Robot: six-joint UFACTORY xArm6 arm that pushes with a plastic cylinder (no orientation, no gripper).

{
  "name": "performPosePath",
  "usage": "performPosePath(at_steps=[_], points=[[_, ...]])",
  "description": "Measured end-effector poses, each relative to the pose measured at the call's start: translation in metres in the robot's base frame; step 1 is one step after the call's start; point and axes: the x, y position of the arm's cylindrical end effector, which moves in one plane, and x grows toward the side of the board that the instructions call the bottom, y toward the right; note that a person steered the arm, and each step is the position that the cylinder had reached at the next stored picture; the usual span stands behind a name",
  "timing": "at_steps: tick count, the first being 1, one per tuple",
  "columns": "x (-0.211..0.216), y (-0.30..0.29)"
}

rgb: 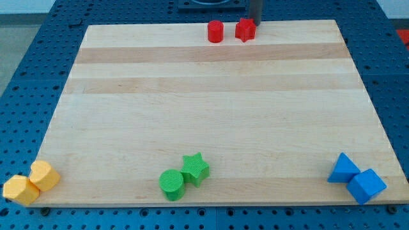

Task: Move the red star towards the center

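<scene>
The red star (pixel 245 29) lies at the top edge of the wooden board (pixel 211 108), a little right of the middle. A red cylinder (pixel 215 31) stands just to its left, a small gap apart. The dark rod comes down from the view's top; my tip (pixel 255 21) is right behind the star's upper right side, touching it or nearly so.
A green star (pixel 195 169) and a green cylinder (pixel 172 184) lie together at the bottom middle. Two yellow blocks (pixel 30 182) sit at the bottom left corner. A blue triangle (pixel 343 168) and a blue cube (pixel 367 186) sit at the bottom right.
</scene>
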Motion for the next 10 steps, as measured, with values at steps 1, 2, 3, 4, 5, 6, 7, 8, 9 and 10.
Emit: performPosePath(at_steps=[1,2,3,4,5,6,7,8,9,10], points=[[0.000,-0.004],[0.000,-0.011],[0.001,-0.021],[0.011,-0.022],[0.026,-0.022],[0.040,-0.022],[0.056,-0.022],[0.071,-0.022],[0.086,-0.022],[0.097,-0.026]])
